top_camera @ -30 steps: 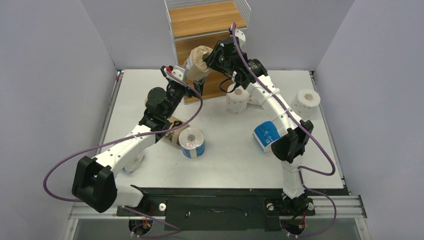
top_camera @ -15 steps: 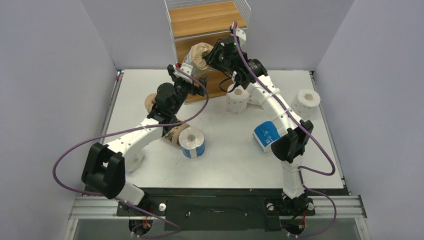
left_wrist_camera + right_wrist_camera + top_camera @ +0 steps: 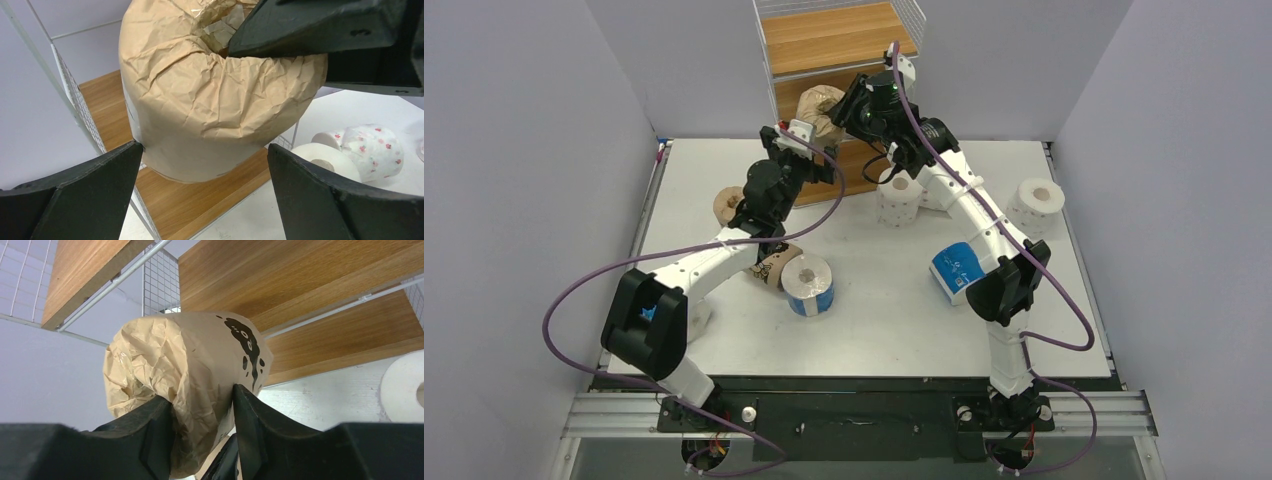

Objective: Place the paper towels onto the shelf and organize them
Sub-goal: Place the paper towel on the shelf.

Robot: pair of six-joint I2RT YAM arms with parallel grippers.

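Right claw pinches the wall of the crumpled tan-brown paper-wrapped roll, holding it in the air at the front of the tall wooden-board shelf with white wire frame, near its middle board. Left claw is spread wide, one finger on either side of that roll's lower part. White flower-printed rolls stand on the white desk by the shelf's foot.
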